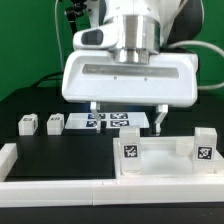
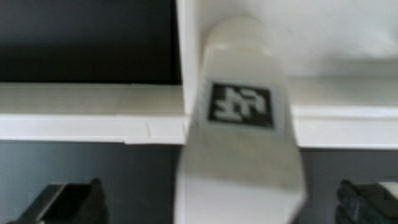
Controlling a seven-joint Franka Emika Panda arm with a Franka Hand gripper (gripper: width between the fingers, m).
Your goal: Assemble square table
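Note:
The white square slab [image 1: 160, 164] lies at the front right, against the rails. Two tagged white legs stand up from it, one on the exterior view's left [image 1: 129, 151] and one on its right [image 1: 203, 147]. Two loose tagged legs [image 1: 28, 124] [image 1: 55, 124] sit on the black table at the left. My gripper [image 1: 127, 118] hangs open over the slab's left part. In the wrist view a tagged white leg [image 2: 240, 105] runs up between my wide-apart fingertips [image 2: 71, 205], and neither pad touches it. My gripper [image 2: 217, 205] holds nothing.
The marker board [image 1: 110, 122] lies behind the gripper at mid table. White border rails run along the front [image 1: 60, 170] and the left side [image 1: 215, 160]. A white bar [image 2: 89, 112] crosses the wrist view behind the leg.

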